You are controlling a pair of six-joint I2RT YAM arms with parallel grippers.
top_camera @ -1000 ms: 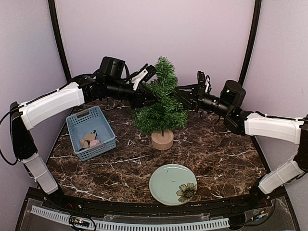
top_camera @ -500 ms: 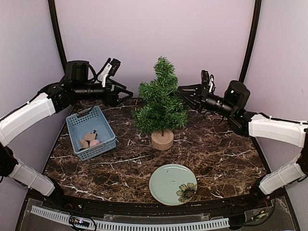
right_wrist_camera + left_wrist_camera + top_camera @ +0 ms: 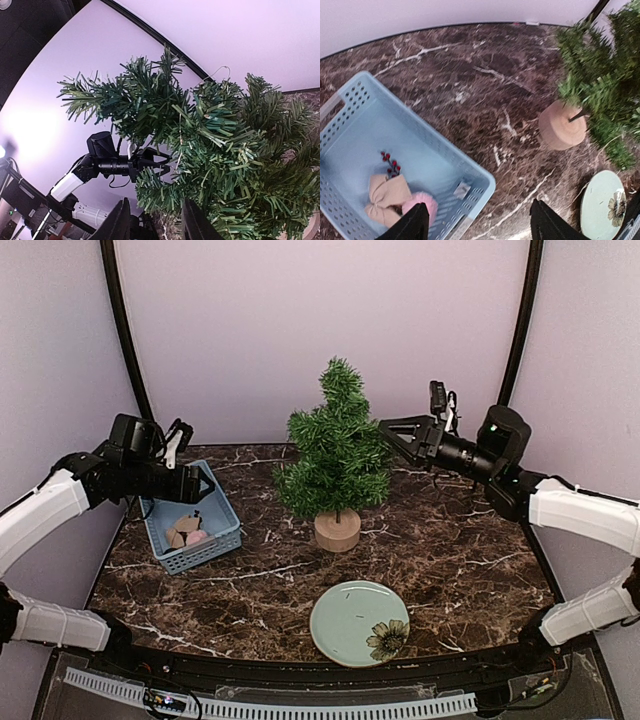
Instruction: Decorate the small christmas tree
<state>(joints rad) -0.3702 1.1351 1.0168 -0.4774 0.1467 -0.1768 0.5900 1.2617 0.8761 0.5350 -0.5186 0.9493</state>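
Observation:
The small christmas tree [image 3: 335,450] stands mid-table on its round light-wood stump [image 3: 337,530]. My left gripper [image 3: 200,492] hovers over the blue basket [image 3: 228,525], away from the tree. In the left wrist view my left gripper [image 3: 480,225] is wide open and empty above the basket's near corner. My right gripper [image 3: 386,430] sits just right of the tree's upper branches. In the right wrist view my right gripper [image 3: 156,225] has its fingers apart with only branches [image 3: 215,150] beyond them. A thin pale wire loop [image 3: 220,72] lies on a top branch.
The basket [image 3: 350,100] holds a beige bow [image 3: 385,197], a pink pompom [image 3: 422,205] and a red berry sprig [image 3: 390,162]. A pale green plate [image 3: 358,622] with a flower print lies near the front edge. Black frame posts stand at the back corners.
My left arm drew back from the tree, swung left and down over the basket, and its jaws opened wide. My right gripper backed slightly to the right of the tree.

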